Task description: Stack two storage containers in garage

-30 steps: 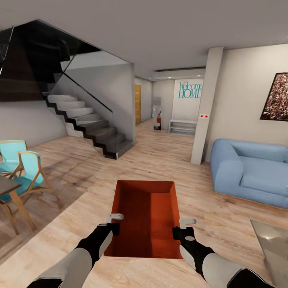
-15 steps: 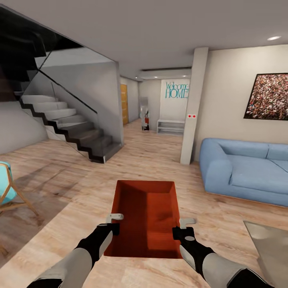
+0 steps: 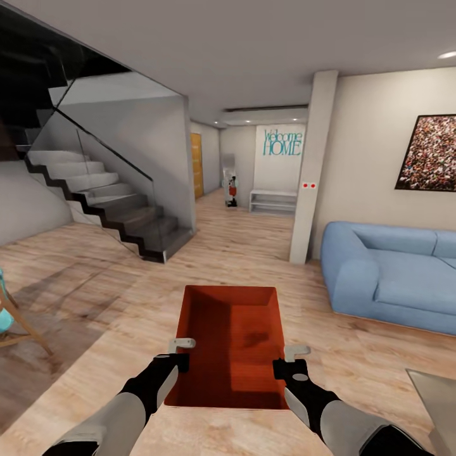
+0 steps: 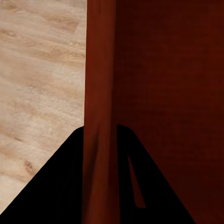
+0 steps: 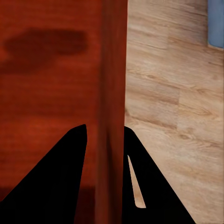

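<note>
Above light wood plank floor (image 3: 266,253): carrying orange-red open-topped rectangular bin (image 3: 231,345), left fingers (image 4: 65,186) and right fingers (image 5: 60,177) pinching opposite thin walls; risking slip while driving.

One storage container (image 3: 231,342), two tools, left tool (image 3: 182,352) and right tool (image 3: 289,358), one sofa (image 3: 389,275), one staircase (image 3: 107,202), one picture (image 3: 429,154).

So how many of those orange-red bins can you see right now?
1. The bin is held in front of the robot over the wood floor, the left gripper clamped on one side wall, the right gripper on the other. A second may be out of sight.
</note>
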Available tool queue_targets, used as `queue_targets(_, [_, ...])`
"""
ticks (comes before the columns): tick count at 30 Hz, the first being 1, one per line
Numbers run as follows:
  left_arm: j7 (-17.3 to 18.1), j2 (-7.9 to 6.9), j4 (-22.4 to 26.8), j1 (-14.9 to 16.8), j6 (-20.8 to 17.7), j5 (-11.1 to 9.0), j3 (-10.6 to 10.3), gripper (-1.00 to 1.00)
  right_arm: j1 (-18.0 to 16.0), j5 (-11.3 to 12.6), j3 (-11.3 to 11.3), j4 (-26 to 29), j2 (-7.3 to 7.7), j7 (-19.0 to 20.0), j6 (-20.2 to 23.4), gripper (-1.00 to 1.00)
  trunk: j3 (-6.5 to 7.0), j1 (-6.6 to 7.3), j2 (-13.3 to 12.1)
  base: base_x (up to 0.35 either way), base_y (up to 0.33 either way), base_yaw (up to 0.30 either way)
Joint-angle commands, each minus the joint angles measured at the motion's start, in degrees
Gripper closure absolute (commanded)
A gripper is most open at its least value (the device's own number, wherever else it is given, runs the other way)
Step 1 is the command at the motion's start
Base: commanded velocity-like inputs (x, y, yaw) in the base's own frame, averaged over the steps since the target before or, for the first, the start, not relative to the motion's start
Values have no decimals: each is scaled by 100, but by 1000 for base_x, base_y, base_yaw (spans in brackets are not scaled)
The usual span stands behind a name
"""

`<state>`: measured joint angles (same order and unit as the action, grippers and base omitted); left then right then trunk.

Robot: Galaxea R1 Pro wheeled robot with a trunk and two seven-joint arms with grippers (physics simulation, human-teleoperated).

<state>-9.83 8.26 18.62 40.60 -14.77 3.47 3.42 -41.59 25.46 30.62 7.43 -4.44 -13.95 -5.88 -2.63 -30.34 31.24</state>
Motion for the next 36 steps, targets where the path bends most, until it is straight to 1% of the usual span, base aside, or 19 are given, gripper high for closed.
queue_targets(1, [-27, 35, -10, 0, -43, 66, 118, 100, -7, -28, -30, 92, -4, -433, -76, 100, -12, -5, 10, 322, 21, 0])
queue_targets(14, [-27, 35, -16, 0, -43, 64, 124, 100, -7, -32, -30, 92, -4, -432, -79, 100, -12, -5, 10, 323, 3, -1])
queue_targets(23, [-27, 35, -17, 0, -43, 63, 124, 100, -7, -24, -30, 92, -4, -446, -80, 100, -12, -5, 10, 323, 0, -129])
queue_targets(36, [-27, 35, -17, 0, -43, 60, 124, 100, -7, -32, -30, 92, -4, -442, -80, 100, -12, -5, 10, 323, 0, -9])
